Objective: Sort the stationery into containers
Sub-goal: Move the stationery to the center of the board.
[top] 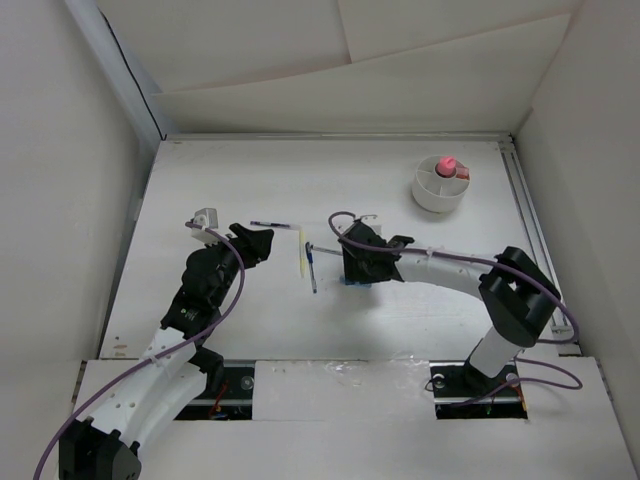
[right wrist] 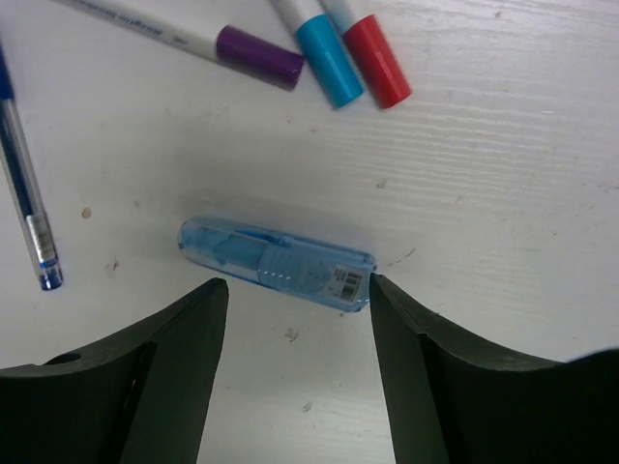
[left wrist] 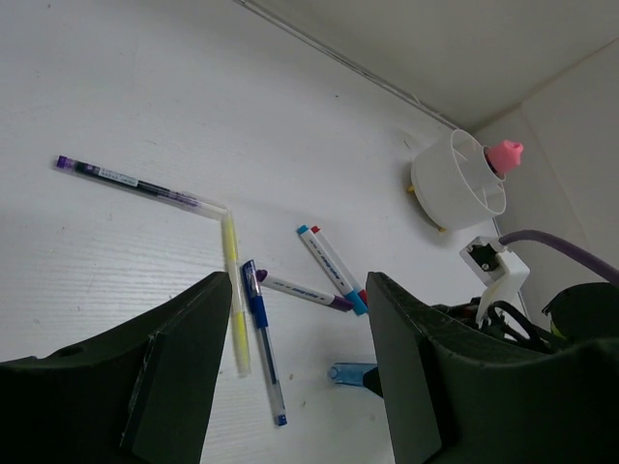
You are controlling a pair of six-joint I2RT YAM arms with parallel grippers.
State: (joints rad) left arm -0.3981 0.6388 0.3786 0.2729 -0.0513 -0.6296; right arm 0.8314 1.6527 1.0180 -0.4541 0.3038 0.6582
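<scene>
A blue translucent short piece (right wrist: 276,263) lies on the table just beyond the open fingertips of my right gripper (right wrist: 297,285), which hangs low over it (top: 352,278). Beside it lie a purple-capped marker (right wrist: 256,53), a blue-capped marker (right wrist: 329,58), a red-capped marker (right wrist: 377,60) and a blue pen (right wrist: 29,217). My left gripper (top: 256,244) is open and empty, above and left of the pens. Its view shows a purple pen (left wrist: 135,182), a yellow pen (left wrist: 232,290), the blue pen (left wrist: 261,338) and the markers (left wrist: 334,271). The round white tub (top: 440,188) holds a pink-capped cylinder (top: 448,165).
White walls enclose the table at the back and both sides. A small metal bracket (top: 204,220) sits at the left, near my left arm. A rail (top: 528,230) runs along the table's right edge behind the tub.
</scene>
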